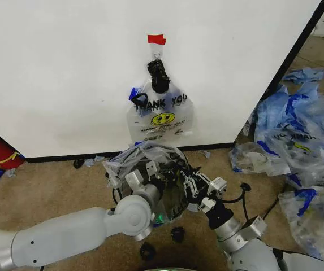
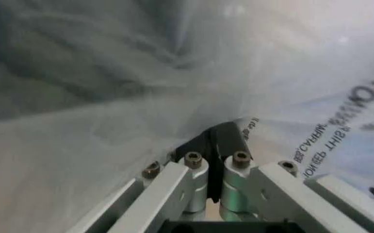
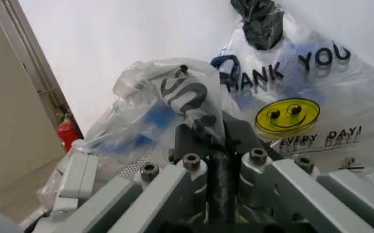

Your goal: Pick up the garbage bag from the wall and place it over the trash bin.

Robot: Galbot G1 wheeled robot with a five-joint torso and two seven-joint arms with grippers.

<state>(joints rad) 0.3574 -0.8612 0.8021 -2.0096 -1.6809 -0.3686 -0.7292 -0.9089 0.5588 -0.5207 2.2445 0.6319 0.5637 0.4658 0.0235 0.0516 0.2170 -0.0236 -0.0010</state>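
The left gripper (image 2: 214,160) has its jaws pressed together on a fold of clear film from the garbage bag (image 1: 142,161). The right gripper (image 3: 218,160) likewise has its jaws clamped on the same bag, on a puckered part of its edge bearing black lettering and a blue patch. In the head view the two grippers sit close together, the left gripper (image 1: 150,172) just beside the right gripper (image 1: 193,189), with the bag bunched up between and over them.

Under the film, between the grippers, the black mesh of the trash bin (image 1: 170,206) shows through; the bag sits on top of it but does not look spread around its rim.

The bag looks very light, limp and slippery, with no stiffness, and thin enough to tear if tugged hard. The mouth edge or the blue handles look like the safest places to hold, one gripper on each side, so the opening can be stretched.

Beyond the grippers, on the wall (image 1: 65,73), a flat bundle of bags (image 1: 162,116) hangs from a hook under a red tape strip (image 1: 156,39), tied with a black knot. It reads "THANK YOU" above a yellow smiley face, then "EVERY DAY!"; smaller print below is unreadable. To the right of the grippers, a heap of blue-and-clear bags (image 1: 297,147) lies on the floor.
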